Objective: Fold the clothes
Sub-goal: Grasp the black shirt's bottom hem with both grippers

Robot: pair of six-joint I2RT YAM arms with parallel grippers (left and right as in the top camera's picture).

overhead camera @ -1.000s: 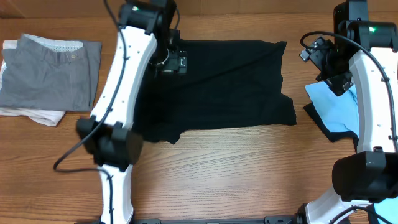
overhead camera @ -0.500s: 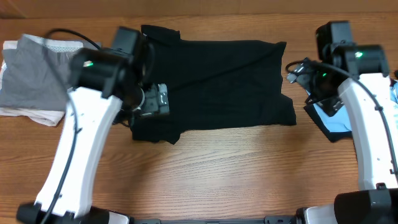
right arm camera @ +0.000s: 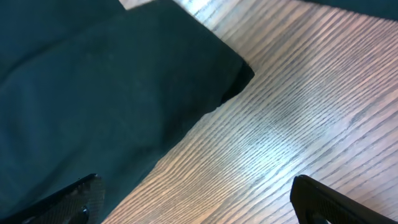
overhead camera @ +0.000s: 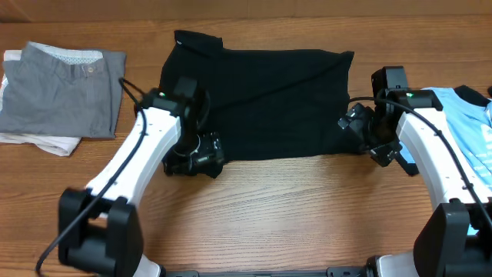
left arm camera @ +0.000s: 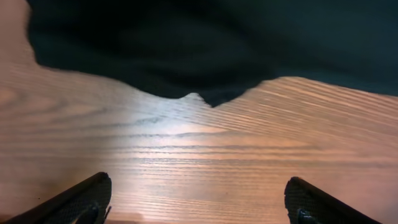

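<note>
The black shirt (overhead camera: 269, 100) lies spread at upper centre of the wooden table (overhead camera: 292, 215). Since a second ago both arms have dropped to its lower corners: left gripper (overhead camera: 198, 158) at lower left, right gripper (overhead camera: 357, 127) at lower right, each gaping wide and empty. Far left lie grey clothes (overhead camera: 65, 88), far right a light blue garment (overhead camera: 461, 115).

Wooden table (overhead camera: 307, 215) — black shirt (overhead camera: 269, 100), grey garment (overhead camera: 61, 96), seemingly a light-blue garment (overhead camera: 473, 115).
</note>
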